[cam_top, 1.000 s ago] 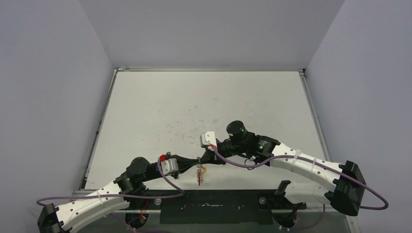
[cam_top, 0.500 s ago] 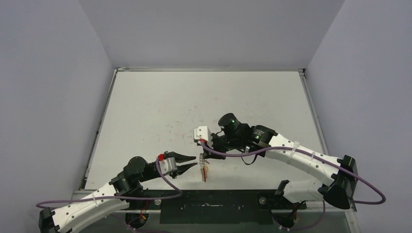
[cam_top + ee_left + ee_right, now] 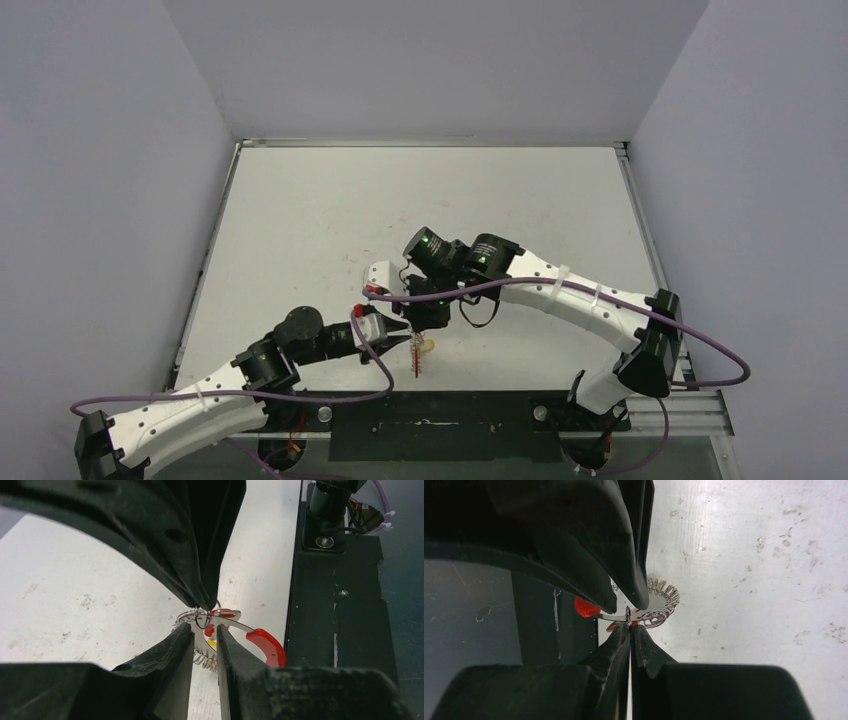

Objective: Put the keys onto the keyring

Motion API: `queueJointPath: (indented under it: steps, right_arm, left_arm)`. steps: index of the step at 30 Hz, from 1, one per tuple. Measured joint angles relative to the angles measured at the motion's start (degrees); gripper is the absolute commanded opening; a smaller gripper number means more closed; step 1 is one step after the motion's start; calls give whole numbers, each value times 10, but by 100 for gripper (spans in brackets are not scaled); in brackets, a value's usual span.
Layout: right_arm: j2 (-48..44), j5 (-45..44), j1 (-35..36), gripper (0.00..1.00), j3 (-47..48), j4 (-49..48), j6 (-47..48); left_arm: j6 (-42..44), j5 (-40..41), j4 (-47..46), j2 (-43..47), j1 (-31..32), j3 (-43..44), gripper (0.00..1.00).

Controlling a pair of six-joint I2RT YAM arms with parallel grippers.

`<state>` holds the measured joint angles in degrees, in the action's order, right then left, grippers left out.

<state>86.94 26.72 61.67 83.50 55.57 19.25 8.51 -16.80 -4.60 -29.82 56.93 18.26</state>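
A white table (image 3: pixel 500 200) fills the middle of the top view, flecked with faint dark smudges (image 3: pixel 348 263) left of centre, with a black strip (image 3: pixel 470 440) along its bottom edge. The keyring (image 3: pixel 418 350) shows at lower centre; it is held up clear of the surface.

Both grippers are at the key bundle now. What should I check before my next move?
1. Right gripper shut on the small wire loop: ok.
2. Left gripper open, its tips at the bundle: ok.
3. What the left jaws would close on: cannot tell; silver metal and a bit of yellow show in the gap.
4. Red key threaded on the keyring: cannot tell; blade, loop and coils overlap.
5. Yellow key position: cannot tell; it is mostly hidden.
6. Bundle over the table, near its front edge: ok.
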Motion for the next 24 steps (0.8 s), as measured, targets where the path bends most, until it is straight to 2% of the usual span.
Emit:
queueJointPath:
  steps: [6,20,24]
  right_arm:
    - [30,-3,10,0,7,23,-19]
    - [30,-3,10,0,7,24,-29]
    - [30,-4,10,0,7,26,-33]
  left_arm:
    - [0,-7,-9,-37,1,0,21]
    - [-3,-11,-37,-53,4,0,0]
    - [-3,-12,-42,-59,4,0,0]
